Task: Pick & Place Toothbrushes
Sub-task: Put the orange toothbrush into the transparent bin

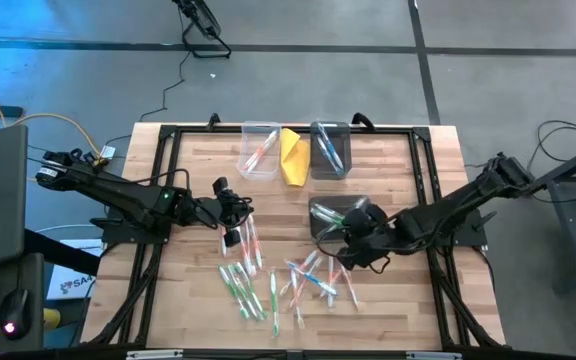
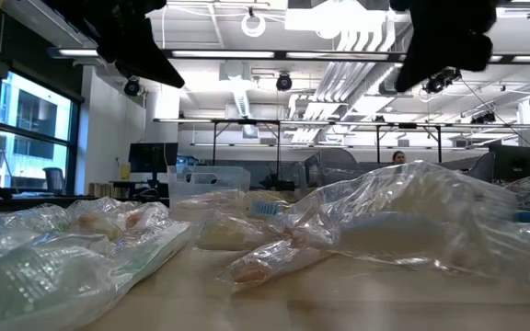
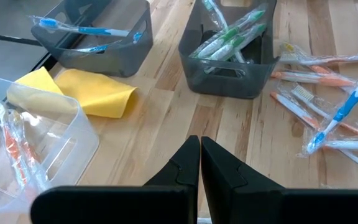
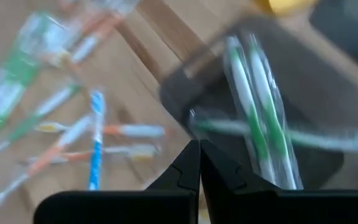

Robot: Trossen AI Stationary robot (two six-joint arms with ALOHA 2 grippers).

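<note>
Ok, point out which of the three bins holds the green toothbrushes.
The dark bin nearest the right arm, out among the loose toothbrushes; the other dark bin holds blue ones, the clear bin orange.

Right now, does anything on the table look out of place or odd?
Yes: a yellow folded cloth lies between the clear bin and a dark bin, unlike the wrapped toothbrushes scattered loose on the table.

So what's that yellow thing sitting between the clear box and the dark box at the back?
A folded yellow cloth, seen from above between clear bin and dark bin.
</note>
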